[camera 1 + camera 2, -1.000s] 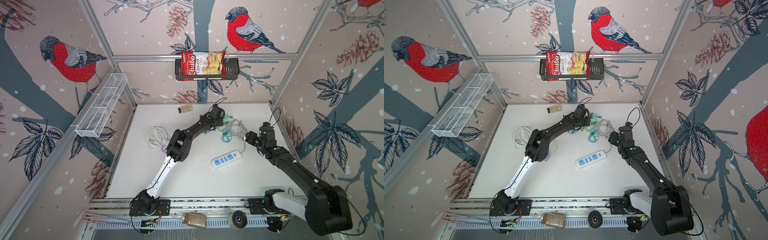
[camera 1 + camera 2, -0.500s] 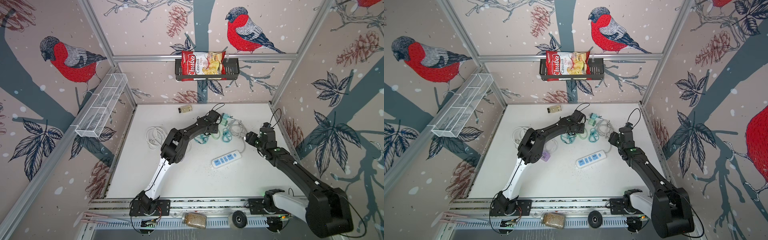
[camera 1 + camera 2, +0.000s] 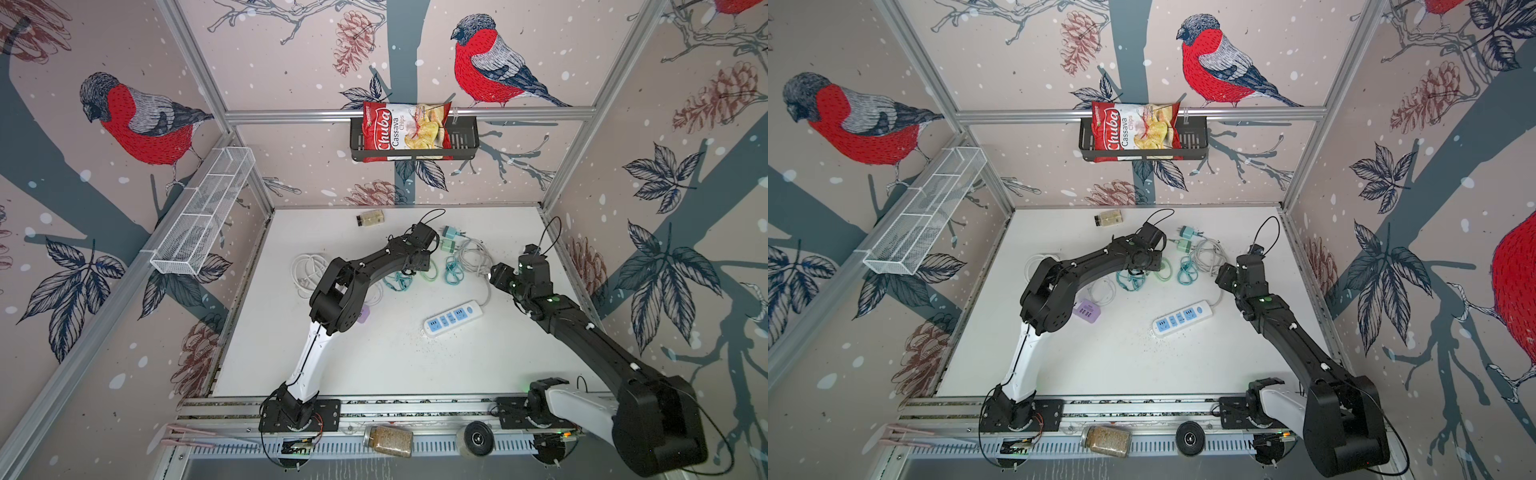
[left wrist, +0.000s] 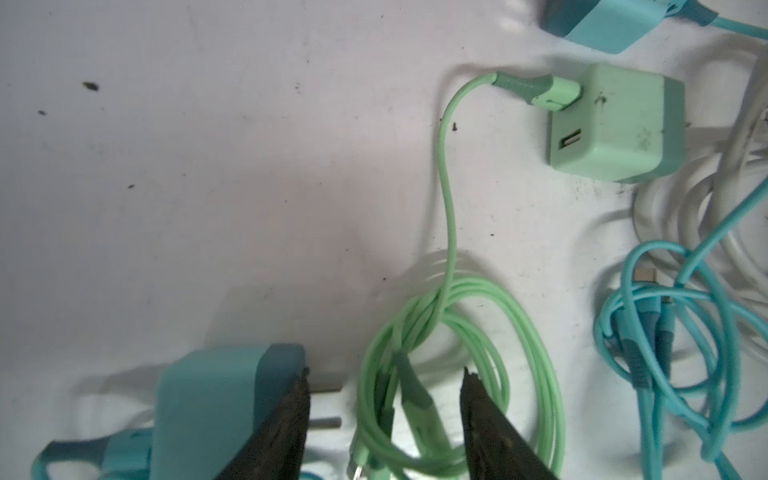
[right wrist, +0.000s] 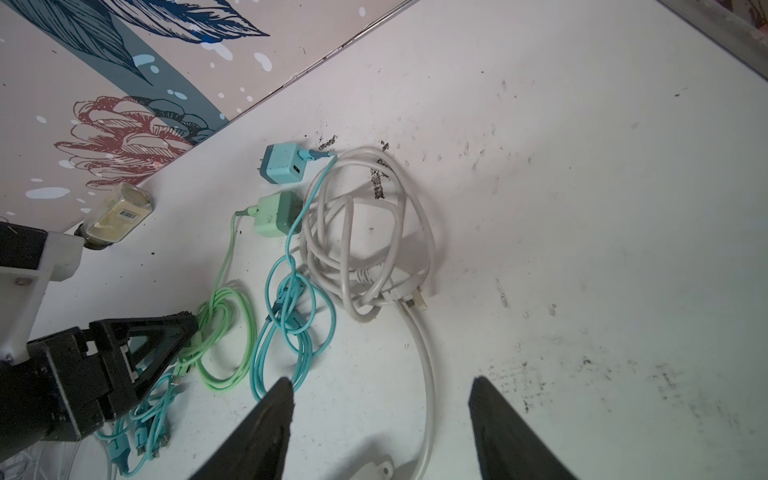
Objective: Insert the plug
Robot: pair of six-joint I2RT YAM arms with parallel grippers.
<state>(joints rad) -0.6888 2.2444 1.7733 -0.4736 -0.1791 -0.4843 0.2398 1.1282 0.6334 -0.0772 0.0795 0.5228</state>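
Observation:
The white power strip (image 3: 454, 319) (image 3: 1182, 318) with blue sockets lies mid-table. Two plug chargers lie at the back, a blue one (image 3: 451, 232) (image 5: 284, 163) and a pale green one (image 3: 448, 246) (image 4: 615, 124) (image 5: 274, 214). My left gripper (image 4: 386, 374) (image 3: 417, 266) is open and low over the coiled green cable (image 4: 457, 332). A darker teal charger (image 4: 208, 407) with bare prongs lies just outside one of its fingers. My right gripper (image 5: 380, 386) (image 3: 496, 274) is open and empty above the strip's white cord (image 5: 428, 374).
A white cord coil (image 5: 365, 232) and teal cable coils (image 5: 291, 332) lie between the arms. A purple USB hub (image 3: 1087, 309) and another white coil (image 3: 307, 270) lie left. A small jar (image 3: 370, 218) rests by the back wall, left of centre.
My left arm has drawn back from the chargers at the back toward the front-left, and its gripper now sits over the cable coils. The right arm has barely moved.

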